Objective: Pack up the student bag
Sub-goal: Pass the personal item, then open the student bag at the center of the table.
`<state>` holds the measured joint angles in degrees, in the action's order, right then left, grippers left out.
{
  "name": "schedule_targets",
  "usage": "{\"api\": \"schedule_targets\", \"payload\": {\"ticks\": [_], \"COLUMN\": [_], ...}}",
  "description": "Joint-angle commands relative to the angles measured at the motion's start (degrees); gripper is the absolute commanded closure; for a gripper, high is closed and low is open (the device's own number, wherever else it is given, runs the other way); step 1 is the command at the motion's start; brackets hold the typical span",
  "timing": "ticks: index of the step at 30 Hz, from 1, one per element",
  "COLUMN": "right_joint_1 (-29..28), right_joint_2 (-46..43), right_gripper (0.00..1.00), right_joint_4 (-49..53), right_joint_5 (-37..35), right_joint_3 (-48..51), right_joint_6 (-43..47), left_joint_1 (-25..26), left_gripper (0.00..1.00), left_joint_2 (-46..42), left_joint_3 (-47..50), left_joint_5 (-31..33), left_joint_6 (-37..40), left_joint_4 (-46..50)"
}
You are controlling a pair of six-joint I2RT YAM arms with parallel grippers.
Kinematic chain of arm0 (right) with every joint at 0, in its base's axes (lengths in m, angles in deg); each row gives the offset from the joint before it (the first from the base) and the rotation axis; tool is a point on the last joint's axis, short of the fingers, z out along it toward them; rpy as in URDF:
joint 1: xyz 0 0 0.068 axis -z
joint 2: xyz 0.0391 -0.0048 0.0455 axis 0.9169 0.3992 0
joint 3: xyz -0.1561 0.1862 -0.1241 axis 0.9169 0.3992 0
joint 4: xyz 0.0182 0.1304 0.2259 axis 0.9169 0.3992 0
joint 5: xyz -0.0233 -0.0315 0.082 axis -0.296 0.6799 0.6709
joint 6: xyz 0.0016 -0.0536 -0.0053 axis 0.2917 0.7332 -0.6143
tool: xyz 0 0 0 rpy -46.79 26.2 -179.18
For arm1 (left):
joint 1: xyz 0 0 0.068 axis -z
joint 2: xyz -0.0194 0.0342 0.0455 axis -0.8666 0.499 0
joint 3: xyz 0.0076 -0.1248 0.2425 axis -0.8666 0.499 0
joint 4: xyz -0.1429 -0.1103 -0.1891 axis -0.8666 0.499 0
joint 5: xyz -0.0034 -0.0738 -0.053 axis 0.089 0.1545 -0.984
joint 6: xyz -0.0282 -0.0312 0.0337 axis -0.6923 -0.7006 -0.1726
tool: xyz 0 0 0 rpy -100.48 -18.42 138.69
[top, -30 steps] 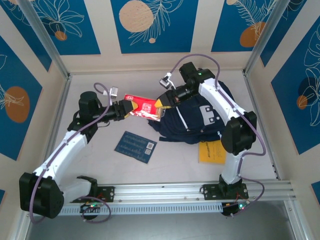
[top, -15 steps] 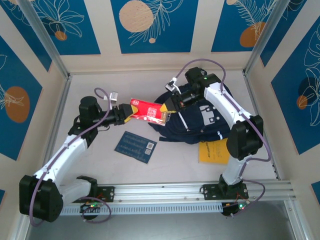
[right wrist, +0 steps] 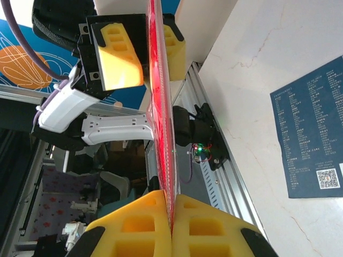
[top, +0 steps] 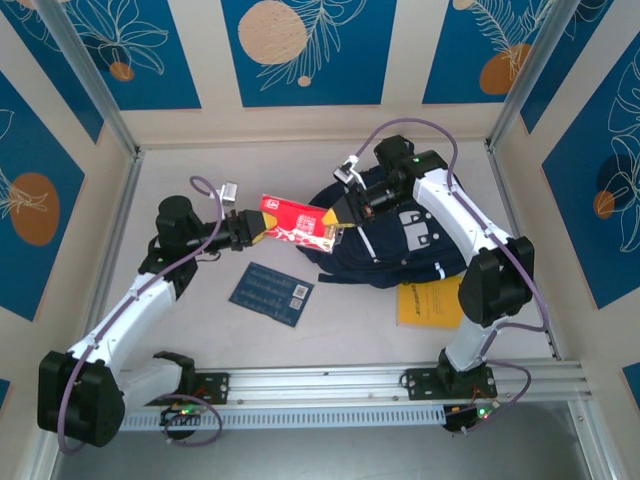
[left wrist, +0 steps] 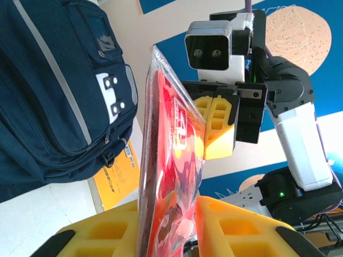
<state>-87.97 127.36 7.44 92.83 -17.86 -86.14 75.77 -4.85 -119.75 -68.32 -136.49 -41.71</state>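
Red packet [top: 297,222] in air left of bag [top: 410,245]; left gripper [top: 256,229] closing on its left end, right gripper [top: 332,214] clamped on right end.

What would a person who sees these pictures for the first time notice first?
The eye goes first to the bright red packet, held above the table between the left gripper and the right gripper, the right one shut on its end, the left still closing on the other. Just right of it lies the big navy student bag. A dark blue card lies flat nearer the arm bases, and a yellow booklet sits at the bag's near edge.
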Motion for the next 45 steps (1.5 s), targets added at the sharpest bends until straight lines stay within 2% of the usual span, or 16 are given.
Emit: {"api": "schedule_targets", "payload": {"ticks": [1, 3, 6, 9, 11, 13, 15, 19, 21, 23, 25, 26, 30, 35, 39, 45], "right_joint_1": [-0.7, -1.3, -1.8, -1.6, -1.5, -1.5, -1.5, -1.3, -2.3, -5.7, -10.2, -11.3, -11.2, -11.8, -12.0, -13.0], "right_joint_2": [-2.0, -2.5, -3.3, -4.9, -6.1, -7.9, -10.0, -12.9, -13.5, -15.5, -18.1, -18.8, -17.4, -8.8, 0.4, 9.1], "right_gripper": [1.00, 1.00, 1.00, 0.76, 0.71, 0.70, 0.64, 0.65, 0.61, 0.42, 0.18, 0.13, 0.10, 0.09, 0.10, 0.14], "right_joint_4": [0.1, -0.3, -1.0, -2.3, -2.9, -5.3, -7.8, -11.4, -13.1, -17.5, -25.9, -28.8, -34.1, -34.5, -30.1, -25.2], "right_joint_5": [-1.2, -3.3, -7.9, -14.6, -17.9, -24.8, -32.1, -52.1, -60.0, -70.3, -82.8, -85.5, -83.5, -81.8, -83.8, -93.4], "right_joint_3": [1.6, 2.0, 2.1, 2.0, 1.8, 2.5, 3.9, 6.9, 9.1, 13.4, 19.7, 22.0, 25.0, 21.4, 14.6, 7.9], "right_joint_6": [1.0, 0.9, 0.4, -1.5, -2.3, -4.8, -7.0, -13.9, -14.9, -14.9, -15.5, -15.6, -19.0, -19.5, -19.7, -17.4], "left_joint_1": [1.3, 1.5, 1.6, 1.5, 1.5, 1.4, 1.4, 1.4, 1.5, 1.4, 1.5, 1.5, 1.4, 1.4, 1.3, 1.3], "left_gripper": [0.76, 0.83, 1.00, 1.00, 1.00, 1.00, 1.00, 1.00, 1.00, 1.00, 1.00, 1.00, 1.00, 1.00, 1.00, 1.00], "left_joint_2": [-1.3, -1.4, -1.9, -2.9, -3.6, -4.9, -6.5, -8.8, -8.9, -8.2, -7.7, -7.4, -6.5, -4.4, -3.8, -3.7], "left_joint_3": [0.1, 0.0, 0.1, 0.1, -0.1, -0.3, -0.8, -3.9, -4.9, -5.4, -5.6, -5.9, -9.1, -12.7, -12.9, -13.2], "left_joint_5": [-2.6, -2.6, -1.9, -0.9, 0.2, 3.1, 6.9, 15.8, 18.2, 19.0, 20.0, 21.2, 28.5, 37.1, 39.4, 40.2], "left_joint_6": [0.5, 0.6, 1.0, 2.0, 2.9, 5.1, 7.9, 14.5, 16.3, 16.9, 17.1, 17.6, 21.2, 24.0, 25.0, 25.6], "left_joint_4": [-4.5, -4.5, -3.8, -1.8, 0.1, 4.2, 9.7, 22.4, 25.0, 26.0, 26.8, 28.1, 36.9, 45.2, 46.2, 46.9]}}
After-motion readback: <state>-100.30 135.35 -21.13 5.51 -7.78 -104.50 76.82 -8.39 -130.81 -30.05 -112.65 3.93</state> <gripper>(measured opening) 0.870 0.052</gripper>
